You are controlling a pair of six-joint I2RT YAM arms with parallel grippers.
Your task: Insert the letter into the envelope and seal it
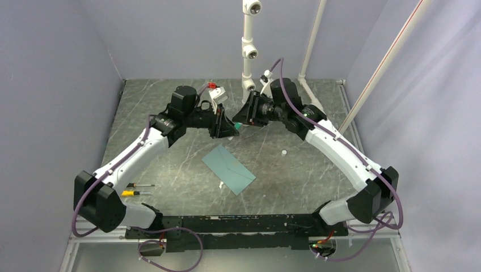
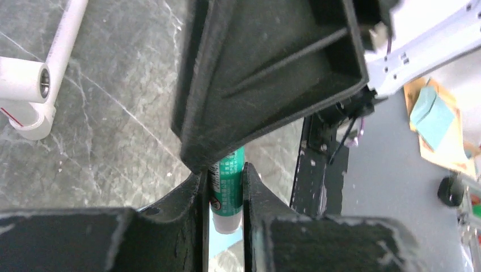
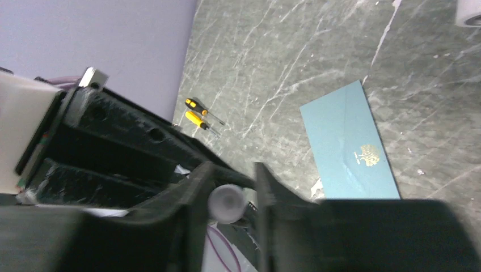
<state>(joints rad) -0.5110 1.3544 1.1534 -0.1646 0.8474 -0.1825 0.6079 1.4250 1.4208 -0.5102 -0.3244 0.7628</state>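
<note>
Both claws meet on one glue stick (image 2: pixel 227 192), raised over the far table.
The left wrist and top external views show its green label, pinched in the left gripper (image 2: pixel 223 170). The right gripper (image 3: pixel 232 175) opens at its pale round end. The envelope (image 1: pixel 229 169) lies flat, nearer than both.

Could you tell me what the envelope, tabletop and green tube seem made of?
The envelope: matte teal paper, flat, with a crisp flap fold and a gold emblem. The tabletop: dark, white-veined stone or laminate; cannot tell which. The green tube: probably plastic, with a glossy printed label and a white end.
</note>
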